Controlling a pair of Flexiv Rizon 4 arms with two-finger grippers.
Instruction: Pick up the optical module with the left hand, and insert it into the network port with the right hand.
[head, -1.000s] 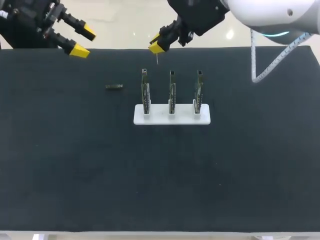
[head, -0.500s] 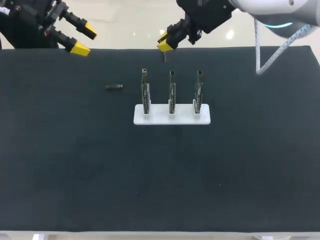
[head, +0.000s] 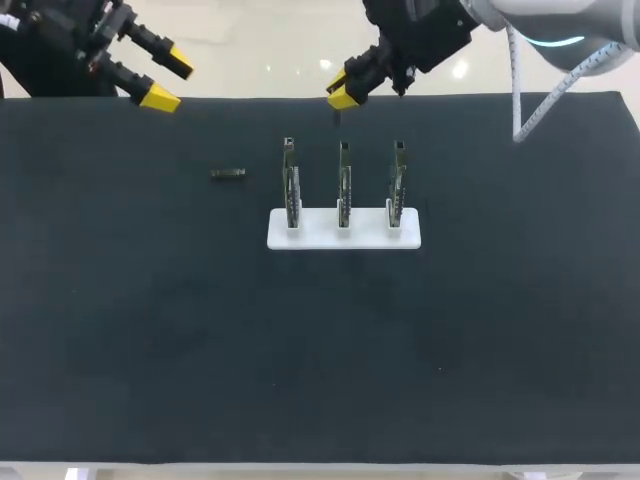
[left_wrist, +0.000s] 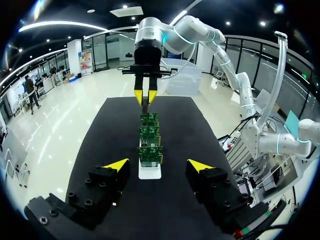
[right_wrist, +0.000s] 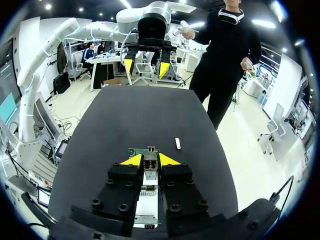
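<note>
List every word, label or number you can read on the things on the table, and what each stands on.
No text can be read.
circuit boards: any print is too small to read.
optical module: too small to show a label.
white holder: no text visible.
black table: no text visible.

Counter (head: 150, 330): matte black. Board holder (head: 320, 238): white. Circuit boards (left_wrist: 150, 154): green. Left fingers (head: 160, 98): black, yellow tips. Optical module (head: 228, 173): dark grey.
</note>
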